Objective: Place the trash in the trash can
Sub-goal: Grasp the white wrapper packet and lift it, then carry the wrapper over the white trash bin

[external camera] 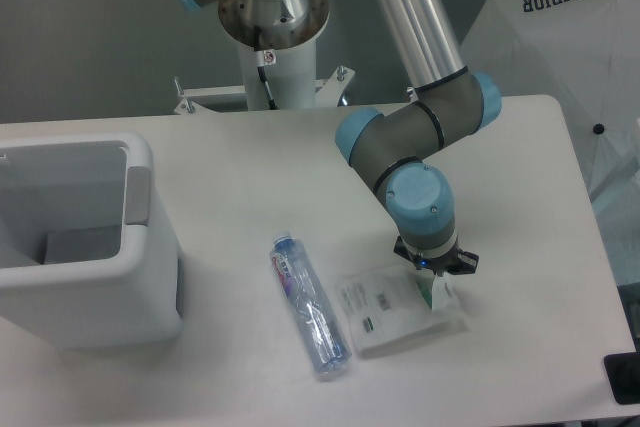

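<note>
The clear crinkled bottle with a blue cap and blue-red label lies flat on the white table, near the front middle. The flat white wrapper with barcodes lies just right of it. My gripper points straight down over the wrapper's right edge, its fingers at the wrapper; the wrist hides them, so I cannot tell whether they are closed on it. The white trash can with a grey handle patch stands at the left, open side up, well apart from both pieces.
The arm's base column stands at the table's back middle. A white umbrella-like cover marked SUPERIOR stands beyond the right back corner. The table's front edge runs close below the wrapper and bottle.
</note>
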Controlling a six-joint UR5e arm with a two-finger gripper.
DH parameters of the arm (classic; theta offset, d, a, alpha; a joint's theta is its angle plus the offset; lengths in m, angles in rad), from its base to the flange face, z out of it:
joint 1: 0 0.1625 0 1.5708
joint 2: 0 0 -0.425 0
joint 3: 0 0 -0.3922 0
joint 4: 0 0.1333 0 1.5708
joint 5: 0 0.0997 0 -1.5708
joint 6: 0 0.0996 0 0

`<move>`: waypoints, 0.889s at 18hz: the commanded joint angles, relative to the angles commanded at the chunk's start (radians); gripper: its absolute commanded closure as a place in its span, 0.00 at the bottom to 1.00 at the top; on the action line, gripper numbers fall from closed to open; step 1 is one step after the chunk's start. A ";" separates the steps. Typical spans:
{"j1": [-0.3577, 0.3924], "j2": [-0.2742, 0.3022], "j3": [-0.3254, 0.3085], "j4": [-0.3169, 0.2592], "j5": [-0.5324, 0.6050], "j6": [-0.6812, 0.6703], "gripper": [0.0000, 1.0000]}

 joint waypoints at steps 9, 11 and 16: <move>0.046 0.063 0.124 -0.014 -0.219 -0.049 1.00; 0.064 0.081 0.161 -0.017 -0.305 -0.089 1.00; 0.064 0.136 0.175 -0.020 -0.436 -0.147 1.00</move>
